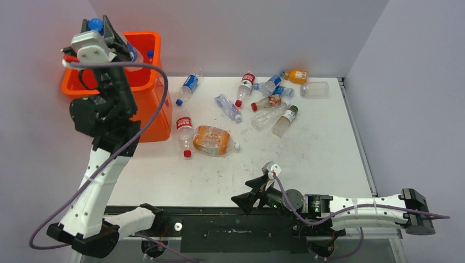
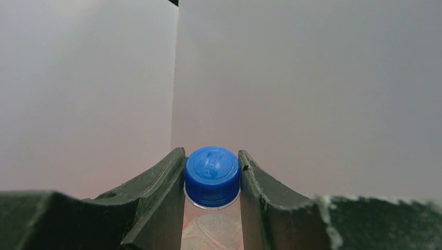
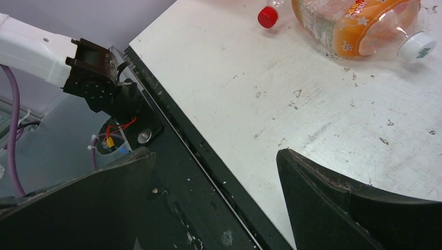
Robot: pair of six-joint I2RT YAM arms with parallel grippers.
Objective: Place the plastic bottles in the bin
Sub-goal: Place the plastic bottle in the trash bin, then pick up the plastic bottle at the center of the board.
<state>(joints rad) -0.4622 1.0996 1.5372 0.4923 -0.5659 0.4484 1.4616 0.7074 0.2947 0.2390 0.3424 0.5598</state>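
**Left pincer holds a blue-capped bottle at the bin; a dozen bottles lie on the tabletop**

The white tabletop [image 1: 307, 159] carries everything. At its far-left corner stands the bin [image 1: 143, 118], bright orange and tall, with a blue cap [image 1: 149, 53] showing inside it.

The left arm rises from the near edge and reaches up over the bin. The right arm lies low along the near edge, bent back toward the middle.

Loose plastic bottles lie on their sides across the far half of the tabletop. The biggest is an orange-tinted one with a white cap [image 1: 213, 140]. Touching it on its left is a red-labelled, red-capped bottle [image 1: 185, 131]. A blue-labelled bottle [image 1: 189, 85] lies farther back, and a cluster [image 1: 274, 101] lies to the right.

The left pincer [image 2: 212, 156] is clamped on the neck of a clear bottle [image 2: 208, 229], its blue cap [image 2: 212, 172] sitting between the fingers, at the bin's far-left side.

The right pincer [image 3: 215, 156] stands wide apart and grips nothing, over the near edge of the tabletop.
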